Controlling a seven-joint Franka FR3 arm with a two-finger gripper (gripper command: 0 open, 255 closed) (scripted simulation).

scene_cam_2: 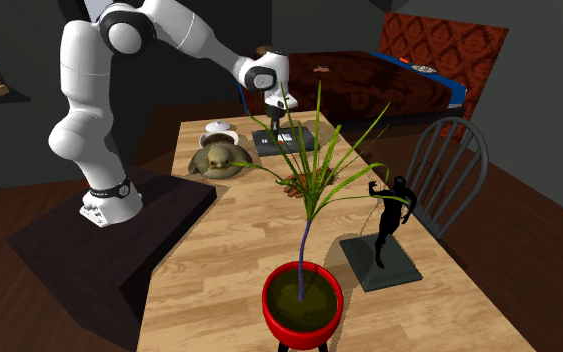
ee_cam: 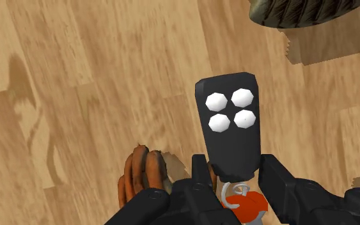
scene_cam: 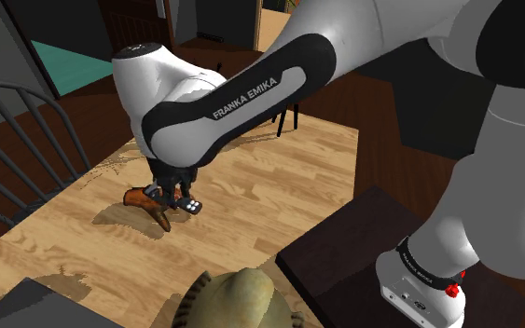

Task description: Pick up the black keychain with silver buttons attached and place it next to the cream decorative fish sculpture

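Item: black keychain (ee_cam: pixel 231 128) with four pale buttons. Its narrow end is clamped between the gripper (ee_cam: pixel 234 169) fingers, and the body projects past the tips, close to the wooden table (scene_cam: pixel 279 182). In the shoulder view, the olive-tan fish sculpture (scene_cam: pixel 237 296) lies at 5 o'clock from the gripper, apart.

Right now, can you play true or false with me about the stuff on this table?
1. The black keychain has four white buttons. True.
2. The plant pot is blue. False: it is red.
3. The gripper has its fingers clasped on the keychain's narrow end. True.
4. The keychain lies on top of the fish sculpture. False: it is apart from the fish, over the bare wooden table.
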